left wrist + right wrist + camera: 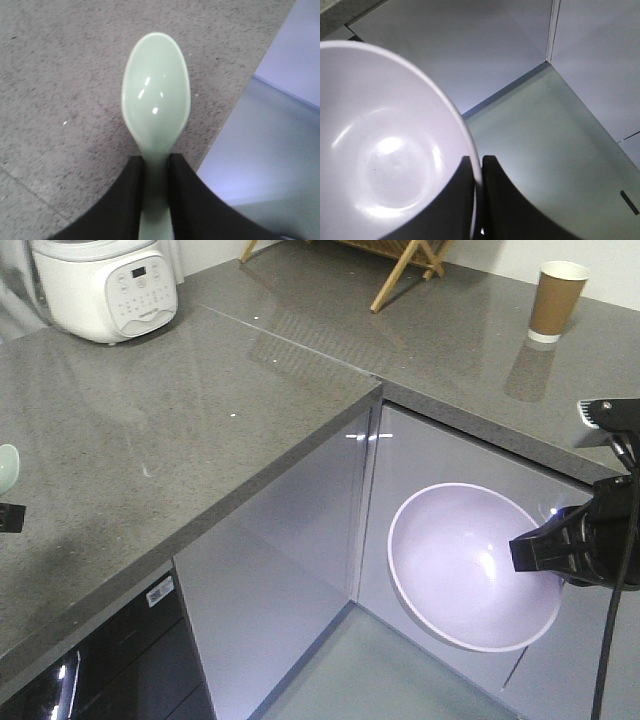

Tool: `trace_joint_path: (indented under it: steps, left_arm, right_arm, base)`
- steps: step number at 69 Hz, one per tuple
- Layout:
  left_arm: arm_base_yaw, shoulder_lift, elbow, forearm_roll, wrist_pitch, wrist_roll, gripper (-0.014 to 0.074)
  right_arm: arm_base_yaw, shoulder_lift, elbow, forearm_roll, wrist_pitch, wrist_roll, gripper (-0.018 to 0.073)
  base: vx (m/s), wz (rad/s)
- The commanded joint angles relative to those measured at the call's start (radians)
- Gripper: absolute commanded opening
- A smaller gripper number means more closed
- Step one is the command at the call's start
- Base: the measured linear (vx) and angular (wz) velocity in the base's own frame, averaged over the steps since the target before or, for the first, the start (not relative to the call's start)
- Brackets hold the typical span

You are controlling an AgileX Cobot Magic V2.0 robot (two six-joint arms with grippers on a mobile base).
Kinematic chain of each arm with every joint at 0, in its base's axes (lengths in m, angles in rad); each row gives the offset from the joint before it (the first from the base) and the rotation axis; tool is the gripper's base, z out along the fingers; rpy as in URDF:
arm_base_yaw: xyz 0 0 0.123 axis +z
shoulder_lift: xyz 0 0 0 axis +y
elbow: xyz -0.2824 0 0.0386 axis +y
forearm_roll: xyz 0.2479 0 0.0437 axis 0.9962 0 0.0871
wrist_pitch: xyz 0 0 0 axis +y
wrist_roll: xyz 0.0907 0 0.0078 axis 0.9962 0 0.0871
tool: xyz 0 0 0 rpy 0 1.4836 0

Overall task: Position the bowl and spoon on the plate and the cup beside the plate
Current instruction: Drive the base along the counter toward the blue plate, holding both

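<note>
1. Lavender bowl (pixel 470 565), tilted, hangs beyond the grey counter (pixel 150 420) edge; right gripper (pixel 477 172) pinches its rim (bowl cropped in wrist view).
2. Mint spoon (pixel 156 95) over counter; left gripper (pixel 156 167) clamps its handle, largely hidden.
3. Brown cup (pixel 557 300) upright on counter's far stretch.

Counter (pixel 150 440) front open; rice cooker (pixel 105 285), rack (pixel 398 278), cup (pixel 556 300) behind
</note>
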Motion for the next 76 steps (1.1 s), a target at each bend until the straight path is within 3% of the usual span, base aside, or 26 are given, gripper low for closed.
trace_joint_path:
  steps: [1,76]
  left_arm:
    - [0.001,-0.021,-0.025,-0.012,-0.052,-0.001,0.0055]
    - [0.001,-0.021,-0.025,-0.012,-0.052,-0.001,0.0055]
  right_arm:
    - [-0.003,-0.02,-0.027,0.023,-0.04,-0.006,-0.0001]
    - [-0.003,-0.02,-0.027,0.023,-0.04,-0.006,-0.0001]
  base:
    - [0.01,-0.2]
    - [0.03,-0.22]
